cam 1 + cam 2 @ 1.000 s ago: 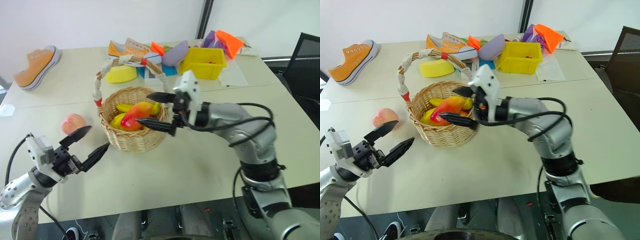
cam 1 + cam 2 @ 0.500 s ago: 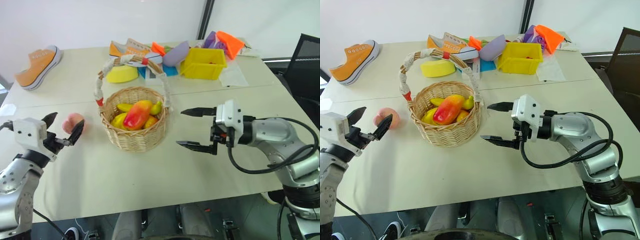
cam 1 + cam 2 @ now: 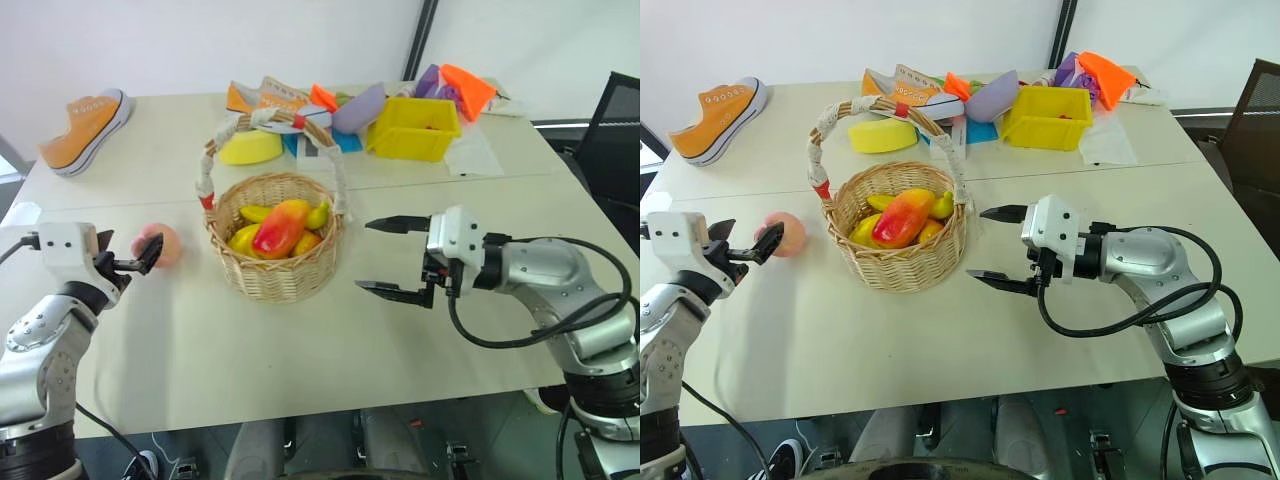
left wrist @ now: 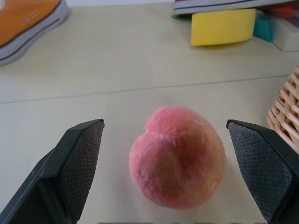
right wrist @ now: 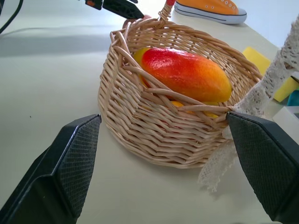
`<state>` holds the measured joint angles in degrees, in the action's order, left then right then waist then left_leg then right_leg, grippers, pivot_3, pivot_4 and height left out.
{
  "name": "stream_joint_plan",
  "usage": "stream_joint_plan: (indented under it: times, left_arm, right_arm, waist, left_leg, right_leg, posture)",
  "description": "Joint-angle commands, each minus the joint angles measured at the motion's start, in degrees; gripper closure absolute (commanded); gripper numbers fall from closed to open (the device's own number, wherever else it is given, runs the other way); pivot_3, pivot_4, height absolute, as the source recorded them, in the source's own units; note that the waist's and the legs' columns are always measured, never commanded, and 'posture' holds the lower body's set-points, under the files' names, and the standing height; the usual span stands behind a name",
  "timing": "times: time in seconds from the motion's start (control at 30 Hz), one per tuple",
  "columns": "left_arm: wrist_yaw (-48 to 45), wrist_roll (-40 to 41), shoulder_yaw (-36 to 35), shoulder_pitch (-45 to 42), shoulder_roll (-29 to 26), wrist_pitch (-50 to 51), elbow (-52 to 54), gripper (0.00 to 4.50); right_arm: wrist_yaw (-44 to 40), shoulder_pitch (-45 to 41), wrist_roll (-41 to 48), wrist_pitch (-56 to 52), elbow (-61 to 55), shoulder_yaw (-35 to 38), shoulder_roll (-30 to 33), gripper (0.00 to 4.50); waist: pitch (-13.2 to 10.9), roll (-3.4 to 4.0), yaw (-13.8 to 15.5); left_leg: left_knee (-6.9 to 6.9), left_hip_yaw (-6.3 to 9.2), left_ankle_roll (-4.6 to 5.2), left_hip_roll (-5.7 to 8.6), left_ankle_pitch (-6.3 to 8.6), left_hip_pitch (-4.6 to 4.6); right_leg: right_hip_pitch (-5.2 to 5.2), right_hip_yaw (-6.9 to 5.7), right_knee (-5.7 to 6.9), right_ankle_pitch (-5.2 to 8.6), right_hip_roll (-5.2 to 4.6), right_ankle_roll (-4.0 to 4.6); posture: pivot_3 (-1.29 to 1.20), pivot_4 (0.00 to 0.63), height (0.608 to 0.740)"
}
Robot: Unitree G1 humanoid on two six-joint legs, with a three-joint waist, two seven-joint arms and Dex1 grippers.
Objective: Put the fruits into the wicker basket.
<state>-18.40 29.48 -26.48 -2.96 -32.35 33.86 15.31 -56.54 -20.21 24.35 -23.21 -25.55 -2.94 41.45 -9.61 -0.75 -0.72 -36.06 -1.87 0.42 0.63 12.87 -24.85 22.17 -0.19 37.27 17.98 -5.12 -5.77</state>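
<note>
Here the peach (image 4: 176, 156) lies on the pale surface (image 3: 300, 350) at about nine o'clock from the wicker basket (image 3: 278, 268), near it but not touching. The left gripper (image 3: 744, 250) is level with the peach, its black fingers (image 4: 77, 163) spread wide, one on each side of the fruit with a clear gap on both sides, so nothing is gripped. Inside the basket the red-and-yellow mango (image 3: 281, 227) lies tilted on top, with the yellow banana (image 3: 255, 213) under and beside it toward ten o'clock; more yellow fruit shows around the mango, too covered to tell apart. The basket's arched handle (image 3: 890, 106), wrapped in white cloth with red bands, rises over the fruit. The right gripper (image 3: 392, 257) is held above the surface at three o'clock from the basket, apart from it, pointing toward it, its fingers (image 5: 70, 163) wide open and empty. Toward twelve o'clock from the basket lie a flat yellow pad (image 3: 248, 149), a low sneaker (image 3: 910, 88) behind it, and a yellow bin (image 3: 412, 127) at about one o'clock, amid some coloured oddments. An orange sneaker (image 3: 84, 131) sits well apart at about ten o'clock.
</note>
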Motion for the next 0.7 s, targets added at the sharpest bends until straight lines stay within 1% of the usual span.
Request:
stream_joint_plan:
  times: [0.03, 0.1, 0.17, 0.23, 0.4, 0.53, 0.6, 0.67, 0.7]
  left_arm:
    - [-0.34, 0.15, -0.19, -2.14, -0.66, 0.01, -0.34, 0.00]
    - [-0.75, -0.85, 0.39, -3.02, -1.05, -0.34, -1.90, 0.00]
    - [-2.03, 0.15, 1.10, -3.83, -0.95, 0.92, -3.01, 0.00]
    - [-2.89, -1.17, 2.98, -4.57, -1.10, 0.37, -4.60, 0.00]
    - [-3.12, -2.62, 4.83, -6.95, -0.65, 0.48, -8.29, 0.00]
    - [-3.29, -4.12, 6.42, -7.74, -0.70, 0.13, -9.32, 0.00]
    - [-3.26, -4.73, 7.21, -7.63, -0.50, 0.36, -9.21, 0.52]
    - [-2.85, -5.89, 7.76, -7.36, -0.68, 0.20, -9.58, 1.24]
    - [-2.58, -6.39, 7.79, -7.27, -0.66, -0.14, -9.75, 1.49]
  right_arm:
    - [0.57, -1.22, 0.01, 0.94, -1.23, 0.02, -0.59, 0.04]
    - [0.80, -1.20, -0.02, 0.80, -1.30, 0.01, -0.64, 0.04]
    - [0.94, -1.09, -0.04, 0.73, -1.44, -0.06, -0.70, 0.04]
    - [1.22, -1.11, -0.35, 0.82, -1.46, -0.42, -0.96, 0.04]
    - [1.70, -1.11, -0.81, 0.65, -1.79, -0.77, -0.92, 0.04]
    - [1.75, -0.82, -0.77, 0.44, -1.86, -0.54, -0.78, 0.04]
    - [1.88, -0.67, -0.95, 0.59, -1.68, -0.41, -0.75, 0.00]
    - [1.99, -0.72, -1.10, 0.87, -1.37, -0.34, -0.86, 0.00]
    - [1.99, -0.76, -1.14, 0.96, -1.25, -0.36, -0.89, 0.00]
  waist:
    - [0.00, 0.00, 0.01]
    - [0.00, 0.00, 0.03]
    - [0.00, 0.00, 0.02]
    - [0.00, 0.00, 0.01]
    - [0.01, -0.01, 0.09]
    - [0.01, -0.02, 0.04]
    - [0.01, -0.02, 0.03]
    - [0.01, -0.01, 0.06]
    - [0.01, -0.01, 0.07]
  left_leg:
    - [0.00, 0.00, 0.00, 0.00, 0.00, 0.00]
    - [-0.02, 0.00, 0.00, 0.00, 0.00, 0.00]
    - [-0.01, 0.00, 0.00, 0.00, 0.00, 0.00]
    - [-0.01, 0.00, 0.00, 0.00, 0.00, 0.00]
    - [-0.02, 0.00, 0.00, 0.00, 0.00, 0.00]
    - [-0.03, 0.00, 0.00, 0.00, 0.00, 0.00]
    - [-0.03, 0.00, 0.00, 0.00, 0.00, 0.00]
    - [-0.03, 0.00, 0.00, 0.00, 0.00, 0.00]
    - [-0.03, 0.00, 0.00, 0.00, 0.00, 0.00]
  right_leg:
    - [-0.01, 0.00, -0.01, 0.00, 0.00, 0.00]
    - [-0.01, 0.00, -0.01, 0.00, 0.00, 0.00]
    - [0.00, 0.00, 0.00, 0.00, 0.00, 0.00]
    - [0.00, 0.00, 0.00, -0.01, 0.00, -0.01]
    - [-0.01, 0.00, 0.01, -0.02, 0.00, -0.03]
    - [0.00, 0.00, 0.02, -0.03, 0.00, -0.06]
    - [0.00, 0.00, 0.03, -0.04, 0.00, -0.07]
    - [0.00, 0.00, 0.04, -0.04, 0.00, -0.08]
    - [0.00, 0.00, 0.04, -0.04, 0.00, -0.08]
  posture:
    - [0.00, 0.150, 0.740]
    - [0.00, 0.150, 0.740]
    - [0.00, 0.150, 0.740]
    - [0.00, 0.150, 0.740]
    - [0.00, 0.150, 0.740]
    - [0.00, 0.150, 0.740]
    - [0.00, 0.150, 0.740]
    - [0.00, 0.150, 0.740]
    - [0.00, 0.150, 0.740]
